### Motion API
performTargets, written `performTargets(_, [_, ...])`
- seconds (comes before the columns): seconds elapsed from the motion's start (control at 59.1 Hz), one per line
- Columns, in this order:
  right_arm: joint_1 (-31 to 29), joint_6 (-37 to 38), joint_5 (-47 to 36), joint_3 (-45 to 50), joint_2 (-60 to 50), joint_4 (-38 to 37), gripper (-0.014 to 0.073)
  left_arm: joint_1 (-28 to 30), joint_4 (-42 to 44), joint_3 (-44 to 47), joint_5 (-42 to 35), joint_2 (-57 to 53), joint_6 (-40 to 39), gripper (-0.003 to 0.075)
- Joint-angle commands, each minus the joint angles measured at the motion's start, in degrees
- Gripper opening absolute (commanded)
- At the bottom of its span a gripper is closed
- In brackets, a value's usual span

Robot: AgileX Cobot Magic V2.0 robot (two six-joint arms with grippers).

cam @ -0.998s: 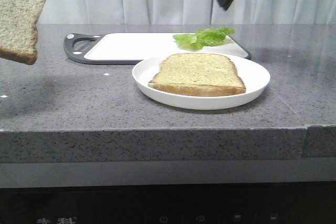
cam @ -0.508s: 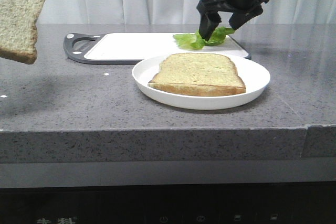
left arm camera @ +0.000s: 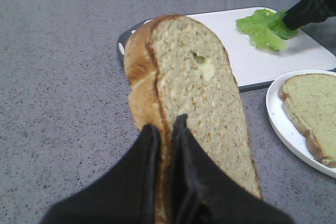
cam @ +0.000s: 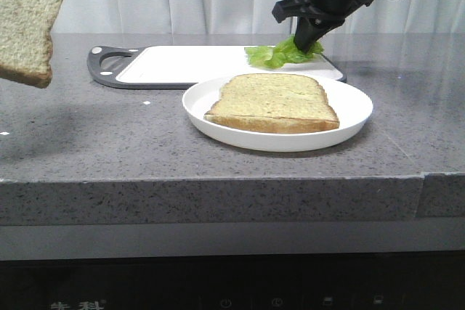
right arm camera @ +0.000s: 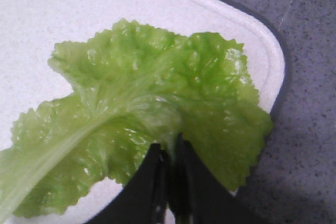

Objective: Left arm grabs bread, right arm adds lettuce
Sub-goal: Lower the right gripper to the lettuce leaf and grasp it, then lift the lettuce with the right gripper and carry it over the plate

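My left gripper point(left arm camera: 165, 124) is shut on the bread point(left arm camera: 194, 98), a tan slice with a small hole, and holds it in the air at the far left of the front view point(cam: 25, 19). My right gripper point(right arm camera: 169, 150) is shut on the lettuce point(right arm camera: 142, 114), pinching a fold of the green leaf on the white cutting board point(right arm camera: 47, 19). In the front view the right gripper point(cam: 306, 38) sits on the lettuce point(cam: 280, 54) at the board's right end. The left wrist view also shows the lettuce point(left arm camera: 262, 27).
A white plate point(cam: 356, 117) with a second bread slice point(cam: 275, 101) without a hole stands in front of the cutting board point(cam: 182, 63). The grey stone counter point(cam: 109, 136) ends in a front edge. White curtains hang behind.
My right gripper came down from above onto the lettuce and closed on it. The lettuce has shifted slightly. The left gripper and bread have not moved.
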Motion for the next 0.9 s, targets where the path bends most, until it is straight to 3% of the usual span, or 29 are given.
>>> performTargets(0.0, [-0.19,-0.5,-2.11,-2.15,-4.29,-0.25,-0.0062,-0.25,0.66,-1.63,-4.11,-0.45,-0.75,-0.0021])
performTargets(0.186, [-0.19,-0.5,-1.2,-2.15,-6.81,0.11,-0.0062,-0.25,0.66,-1.63,-4.11,-0.45,-0.75,-0.0021])
performTargets(0.423, [-0.14,-0.5,-2.0,2.54,-15.08,6.52,-0.0061,-0.25,-0.11,-1.63,-4.11,-0.45,-0.75,-0.0021])
performTargets(0.592, [1.3,-0.55,-9.67,19.39,-26.74,7.87,-0.0061,-0.25,-0.61,-1.63,-4.11,-0.45,-0.75,-0.0021])
performTargets(0.88, [11.38,-0.55,-22.66,49.89,-45.58,7.87,-0.0061,-0.25,-0.61,-1.63,-4.11,-0.45,-0.75,-0.0021])
